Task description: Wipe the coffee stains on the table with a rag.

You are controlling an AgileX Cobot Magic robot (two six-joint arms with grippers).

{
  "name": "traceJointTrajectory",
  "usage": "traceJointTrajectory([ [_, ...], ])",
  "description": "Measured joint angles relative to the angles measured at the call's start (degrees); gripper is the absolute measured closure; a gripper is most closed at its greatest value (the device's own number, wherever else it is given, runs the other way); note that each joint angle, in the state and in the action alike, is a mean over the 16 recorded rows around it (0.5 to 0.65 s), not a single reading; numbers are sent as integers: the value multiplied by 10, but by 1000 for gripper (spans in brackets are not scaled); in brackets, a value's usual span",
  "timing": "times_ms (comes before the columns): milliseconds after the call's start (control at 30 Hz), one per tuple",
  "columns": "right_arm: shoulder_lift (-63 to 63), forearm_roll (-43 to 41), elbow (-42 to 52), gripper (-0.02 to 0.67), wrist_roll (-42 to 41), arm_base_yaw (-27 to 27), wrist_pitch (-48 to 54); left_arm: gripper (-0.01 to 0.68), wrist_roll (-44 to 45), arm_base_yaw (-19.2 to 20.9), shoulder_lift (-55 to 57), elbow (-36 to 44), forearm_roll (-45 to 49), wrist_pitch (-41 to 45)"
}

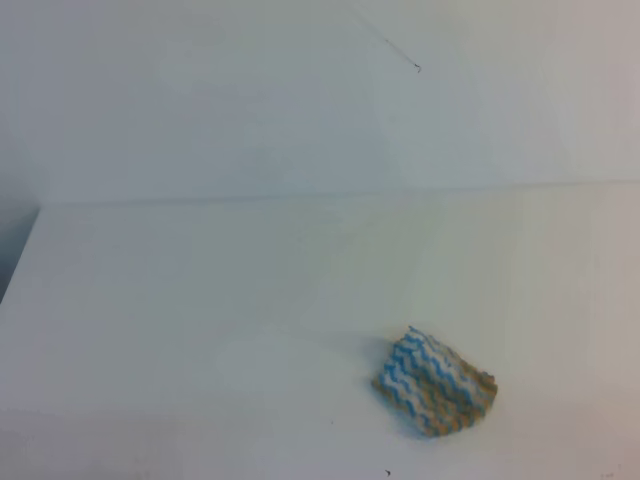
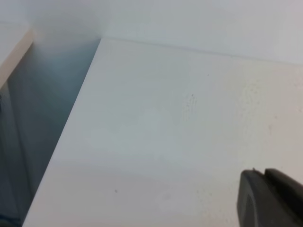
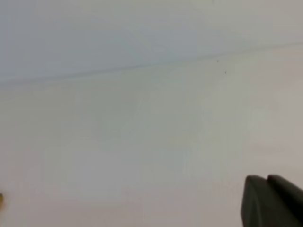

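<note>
One rag (image 1: 435,382) lies bunched on your table (image 1: 200,300); you cannot tell if either gripper is clenched.

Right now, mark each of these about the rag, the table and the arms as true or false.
1. The rag lies bunched on the table. True.
2. A gripper is clamped on the rag. False: nothing touches it, and no arm shows in the exterior high view.
3. The rag sits toward the right of the exterior high view. True.
4. The rag is plain red. False: it has blue, white and tan zigzag stripes.
5. A large brown puddle shows beside the rag. False: no stain is visible there.
</note>
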Motion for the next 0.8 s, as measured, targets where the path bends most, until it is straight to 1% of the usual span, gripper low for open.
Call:
traceJointTrajectory([
  [200, 0, 0, 35, 650, 0, -17, -16, 674, 0, 0, 0, 0, 0, 0],
  [467, 0, 12, 40, 650, -3, -25, -12, 674, 1, 0, 0, 0, 0, 0],
  [800, 0, 64, 40, 650, -68, -60, -19, 674, 1, 0, -1, 2, 0, -1],
])
